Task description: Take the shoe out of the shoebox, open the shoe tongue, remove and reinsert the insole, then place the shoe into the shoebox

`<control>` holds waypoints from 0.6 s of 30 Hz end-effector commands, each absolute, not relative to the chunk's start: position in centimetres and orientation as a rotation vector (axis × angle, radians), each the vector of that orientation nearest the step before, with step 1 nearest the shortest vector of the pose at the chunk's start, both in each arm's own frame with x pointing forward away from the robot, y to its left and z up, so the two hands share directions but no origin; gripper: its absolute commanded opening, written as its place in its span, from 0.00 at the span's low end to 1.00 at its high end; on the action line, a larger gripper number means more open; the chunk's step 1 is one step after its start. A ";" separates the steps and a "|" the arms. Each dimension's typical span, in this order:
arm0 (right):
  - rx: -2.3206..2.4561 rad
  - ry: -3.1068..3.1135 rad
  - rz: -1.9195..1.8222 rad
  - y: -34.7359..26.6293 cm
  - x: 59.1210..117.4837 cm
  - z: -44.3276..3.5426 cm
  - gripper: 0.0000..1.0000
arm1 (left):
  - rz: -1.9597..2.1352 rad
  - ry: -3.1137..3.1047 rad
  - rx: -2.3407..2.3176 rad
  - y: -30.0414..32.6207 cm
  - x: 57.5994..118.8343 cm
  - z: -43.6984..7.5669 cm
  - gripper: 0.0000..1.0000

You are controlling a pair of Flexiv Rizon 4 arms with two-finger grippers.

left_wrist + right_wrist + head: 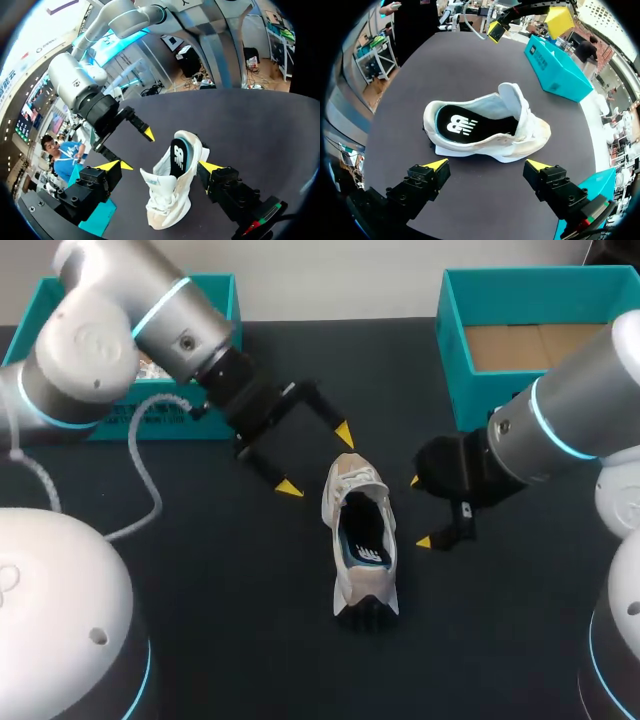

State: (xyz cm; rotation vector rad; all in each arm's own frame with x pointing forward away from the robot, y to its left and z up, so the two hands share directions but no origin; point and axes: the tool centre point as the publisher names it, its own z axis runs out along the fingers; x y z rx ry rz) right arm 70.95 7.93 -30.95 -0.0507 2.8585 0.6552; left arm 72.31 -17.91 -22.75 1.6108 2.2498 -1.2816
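Observation:
A white and beige shoe [355,485] lies on its sole in the middle of the dark table, toe pointing away from me. Its black insole [365,540] with a white logo sits inside, and the tongue [511,96] stands up. My left gripper [316,460] is open at the toe end, one tip just beyond the toe and one to the shoe's left, touching nothing. My right gripper [420,510] is open beside the shoe's right flank, a little apart from it. In the right wrist view the shoe [485,130] lies ahead of that gripper's open fingers [487,165].
A teal shoebox [540,300] with a bare cardboard floor stands open at the back right. A second teal box [205,300] at the back left is partly hidden by my left arm. A grey cable [150,480] hangs from that arm over the table.

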 end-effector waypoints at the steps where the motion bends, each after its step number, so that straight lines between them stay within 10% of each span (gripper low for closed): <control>1: -0.070 2.869 0.664 4.1 69.8 -25.8 1.00 | -1.086 2.425 1.943 -18.2 72.7 -22.6 1.00; 18: -0.127 2.885 0.669 -2.9 68.5 -18.2 1.00 | -1.086 2.425 1.943 -18.2 72.7 -22.6 1.00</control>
